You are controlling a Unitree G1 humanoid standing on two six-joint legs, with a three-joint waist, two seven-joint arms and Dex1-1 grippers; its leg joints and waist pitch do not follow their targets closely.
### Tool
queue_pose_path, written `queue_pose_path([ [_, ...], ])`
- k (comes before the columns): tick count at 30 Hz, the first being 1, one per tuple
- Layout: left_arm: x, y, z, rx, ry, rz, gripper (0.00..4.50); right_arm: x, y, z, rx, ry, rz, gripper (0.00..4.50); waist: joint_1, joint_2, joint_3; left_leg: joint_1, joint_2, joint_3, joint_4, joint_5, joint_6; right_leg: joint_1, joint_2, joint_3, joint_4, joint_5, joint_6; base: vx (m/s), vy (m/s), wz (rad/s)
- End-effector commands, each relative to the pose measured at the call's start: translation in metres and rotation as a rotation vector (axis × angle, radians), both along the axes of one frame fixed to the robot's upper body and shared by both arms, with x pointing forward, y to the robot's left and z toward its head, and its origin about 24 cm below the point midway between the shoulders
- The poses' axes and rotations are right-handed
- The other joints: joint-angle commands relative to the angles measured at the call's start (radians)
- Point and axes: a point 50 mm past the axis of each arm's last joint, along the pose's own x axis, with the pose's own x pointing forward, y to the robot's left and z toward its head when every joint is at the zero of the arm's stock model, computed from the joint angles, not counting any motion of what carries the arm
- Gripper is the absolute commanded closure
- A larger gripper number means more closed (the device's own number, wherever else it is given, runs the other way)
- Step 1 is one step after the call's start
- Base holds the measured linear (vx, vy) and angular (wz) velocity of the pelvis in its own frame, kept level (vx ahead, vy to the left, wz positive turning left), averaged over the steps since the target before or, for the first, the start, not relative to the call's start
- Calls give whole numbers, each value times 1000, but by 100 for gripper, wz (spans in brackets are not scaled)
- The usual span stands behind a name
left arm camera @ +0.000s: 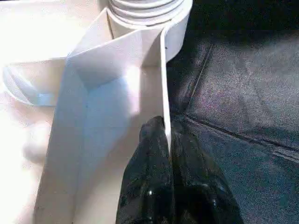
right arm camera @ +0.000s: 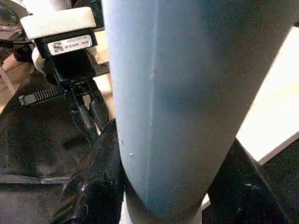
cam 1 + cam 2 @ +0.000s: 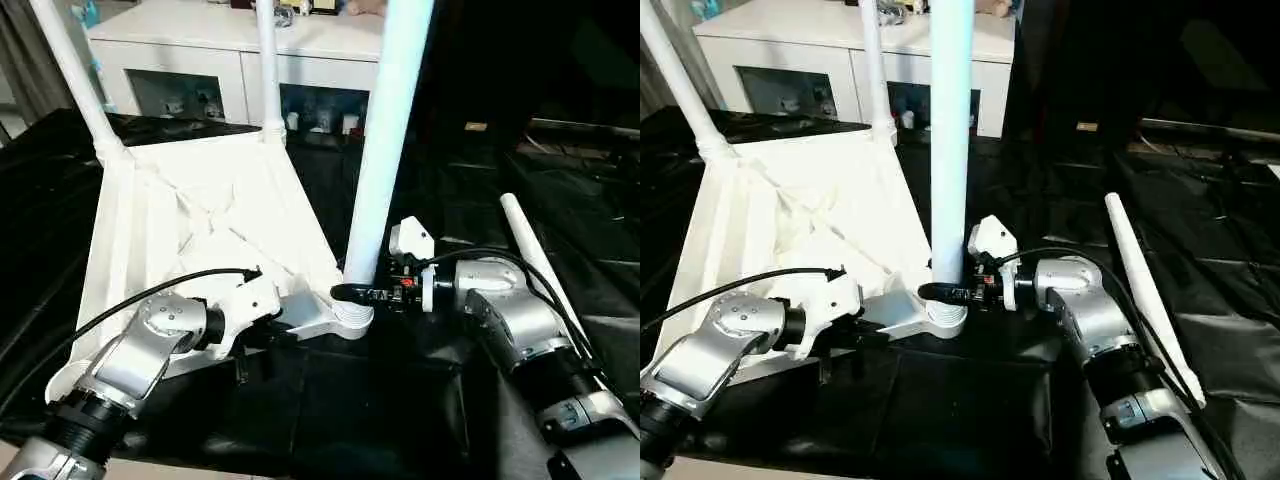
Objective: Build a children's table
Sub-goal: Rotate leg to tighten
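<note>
Evidently bracing the top (image 3: 200,215), left fingers (image 1: 159,154) pinch its rim at lower centre, while right fingers (image 2: 100,186) clamp the leg (image 3: 385,150) above its socket (image 3: 352,318).

All three upright legs run out past the top edge: the far-left leg (image 3: 75,75), the middle leg (image 3: 267,65) and the near leg (image 3: 388,130), so their ends can't be seen. The table top (image 3: 200,220) has its near-left corner showing just left of the left forearm (image 3: 130,355). Small items inside the cabinet (image 3: 200,60), upper left, are too tiny to make out.
</note>
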Motion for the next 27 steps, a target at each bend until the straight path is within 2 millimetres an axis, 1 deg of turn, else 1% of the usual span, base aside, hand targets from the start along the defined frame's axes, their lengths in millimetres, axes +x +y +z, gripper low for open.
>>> queue_pose_path([
  [1,-12,6,-17,61,95,-39,450,-13,-24,-45,-202,167,-50,267,2,4,-22,0,53,-16,-59,-237,40,26,-70,51,-82,-137,-205,0,0,0],
  [3,-13,7,-16,56,109,-50,450,-13,-25,-45,-204,168,-42,267,2,3,-24,1,53,-17,-59,-248,33,27,-70,52,-81,-141,-205,0,0,0],
  [6,-14,9,-15,58,120,-67,450,-11,-25,-45,-206,169,-34,267,0,1,-27,1,52,-16,-56,-234,36,29,-68,51,-76,-100,-215,0,0,0],
  [8,-13,11,-15,72,111,-60,450,-9,-25,-46,-204,171,-54,267,0,2,-27,0,52,-16,-55,-228,38,29,-69,50,-76,-89,-220,0,0,0],
  [9,-12,12,-15,77,107,-47,450,-8,-25,-47,-200,171,-74,267,-1,0,-27,0,52,-16,-55,-231,37,30,-69,50,-76,-89,-220,0,0,0],
  [11,-8,12,-17,79,100,16,450,-2,-23,-51,-182,168,-199,267,-4,0,-25,1,52,-16,-58,-252,29,28,-69,50,-78,-118,-219,0,0,0],
  [12,-7,11,-18,76,99,35,450,1,-22,-54,-177,168,-262,267,-8,-3,-20,0,51,-18,-62,-283,18,27,-71,50,-84,-178,-209,0,0,0],
  [13,-7,10,-19,74,100,43,450,2,-22,-55,-175,169,-291,267,-11,-2,-19,1,52,-19,-64,-303,9,25,-72,51,-87,-222,-200,0,0,0],
  [14,-6,10,-20,72,100,50,450,3,-22,-56,-174,170,-318,267,-16,-3,-16,1,52,-23,-67,-344,-5,24,-75,49,-93,-317,-175,0,0,0],
  [15,-5,3,-23,60,104,96,450,5,-20,-64,-149,196,-462,267,-21,-3,-12,2,52,-27,-70,-384,-17,19,-77,50,-101,-409,-148,-52,3,-10],
  [16,-5,3,-23,60,104,96,450,5,-20,-64,-149,196,-462,267,-25,-4,-10,3,52,-29,-72,-401,-25,17,-78,50,-103,-446,-137,-56,7,-13],
  [17,-3,-6,-25,40,110,148,450,4,-16,-71,-127,223,-565,267,-27,-2,-6,9,51,-33,-73,-436,-38,10,-80,50,-112,-526,-110,-56,7,-13],
  [18,-3,-6,-25,40,110,148,450,4,-16,-71,-127,223,-565,267,-28,-2,-4,11,50,-36,-74,-458,-43,8,-82,49,-117,-568,-97,-68,15,-16],
  [19,3,-19,-25,7,103,206,450,5,-8,-74,-113,232,-635,267,-37,-3,1,21,47,-45,-71,-540,-56,-4,-83,41,-133,-686,-50,-73,27,-17],
  [20,5,-25,-25,-6,103,233,450,6,-5,-76,-109,239,-670,267,-39,-4,-2,29,42,-50,-68,-574,-58,-9,-82,35,-139,-717,-31,-73,27,-17],
  [21,5,-25,-25,-6,103,233,450,6,-5,-76,-109,239,-670,267,-40,-4,-2,31,41,-52,-68,-582,-55,-11,-83,34,-142,-718,-28,0,0,0],
  [22,9,-33,-25,-17,106,273,450,8,0,-77,-105,245,-724,267,-44,-1,-4,27,43,-54,-73,-585,-50,-6,-82,35,-140,-679,-35,0,0,0],
  [23,13,-43,-26,-19,109,318,450,11,5,-79,-102,260,-800,267,-46,6,-4,26,44,-56,-76,-590,-54,-5,-80,34,-137,-651,-42,0,0,0],
  [24,19,-59,-28,-4,108,370,450,15,13,-81,-99,278,-916,267,-54,6,-2,22,42,-60,-79,-605,-57,-4,-75,30,-136,-628,-44,-56,58,-12],
  [25,20,-63,-29,1,107,379,450,16,15,-81,-98,283,-943,267,-53,9,-6,40,37,-62,-73,-634,-58,-14,-75,27,-144,-632,-45,-58,54,-6],
  [26,21,-66,-29,5,102,380,450,16,17,-81,-92,292,-958,267,-55,13,-7,36,38,-65,-75,-646,-50,-10,-76,26,-144,-595,-54,-58,54,-6],
  [27,24,-79,-29,14,85,378,450,18,26,-81,-76,324,-1004,267,-60,10,-7,26,39,-66,-80,-642,-47,-2,-75,25,-143,-572,-54,-36,52,-10],
])
